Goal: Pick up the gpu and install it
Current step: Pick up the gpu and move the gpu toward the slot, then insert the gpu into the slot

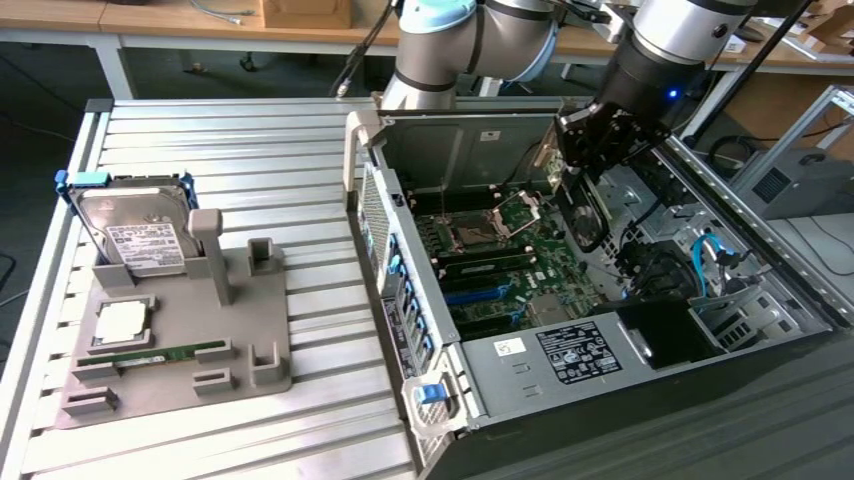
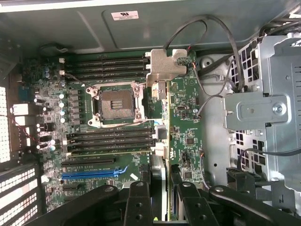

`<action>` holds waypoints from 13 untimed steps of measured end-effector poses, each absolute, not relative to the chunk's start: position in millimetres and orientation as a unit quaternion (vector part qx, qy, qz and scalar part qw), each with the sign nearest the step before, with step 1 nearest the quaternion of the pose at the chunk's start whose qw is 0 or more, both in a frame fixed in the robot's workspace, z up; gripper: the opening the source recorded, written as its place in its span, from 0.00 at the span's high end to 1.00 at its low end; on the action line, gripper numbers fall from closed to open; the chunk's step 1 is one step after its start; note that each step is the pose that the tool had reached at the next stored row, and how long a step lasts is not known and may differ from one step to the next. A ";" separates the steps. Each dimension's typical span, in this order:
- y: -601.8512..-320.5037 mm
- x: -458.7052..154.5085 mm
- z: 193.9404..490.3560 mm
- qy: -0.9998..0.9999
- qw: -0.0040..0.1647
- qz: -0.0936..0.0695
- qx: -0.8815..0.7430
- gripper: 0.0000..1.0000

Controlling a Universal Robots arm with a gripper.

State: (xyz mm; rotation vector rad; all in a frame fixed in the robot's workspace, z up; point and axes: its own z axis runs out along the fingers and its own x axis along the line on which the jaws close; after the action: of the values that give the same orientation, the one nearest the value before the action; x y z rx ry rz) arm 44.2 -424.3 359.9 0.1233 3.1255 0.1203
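One arm reaches into the open computer case (image 1: pixel 403 262), and its gripper (image 2: pixel 161 200) holds the gpu (image 2: pixel 182 127) edge-on; the black, ribbed fingers (image 2: pixel 139 202) pinch the thin card from both flat sides. We see the card's black fan side and its folded silver metal bracket (image 2: pixel 165 66) at the end away from the fingers. The card stands inside the case above the motherboard (image 1: pixel 534 270), beside the square CPU socket (image 2: pixel 115 101); we cannot tell whether it touches the board.

Long dark memory slots (image 2: pixel 110 139) run on both sides of the socket, and a blue slot (image 2: pixel 91 173) lies past them. A perforated grey steel drive cage (image 2: pixel 263 113) stands just beside the card, with black cables looping between them, so room on that side is tight.

On the ribbed metal table (image 1: pixel 267 150), at the exterior view's left, well apart from the case, a matte grey holder (image 1: pixel 254 340) carries a silver hard drive (image 1: pixel 134 235) standing tilted, a square processor (image 1: pixel 120 320) lying flat, and a narrow green RAM stick (image 1: pixel 154 353).
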 end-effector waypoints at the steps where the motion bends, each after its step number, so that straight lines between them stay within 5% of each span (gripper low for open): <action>1: -424.3 44.2 360.0 0.998 0.006 0.038 0.039 0.73; 13: -424.3 44.2 360.0 0.999 0.005 0.038 0.031 0.73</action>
State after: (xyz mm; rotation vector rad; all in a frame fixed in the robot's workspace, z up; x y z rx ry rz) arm 44.2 -424.3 360.0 0.0957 3.1272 0.1204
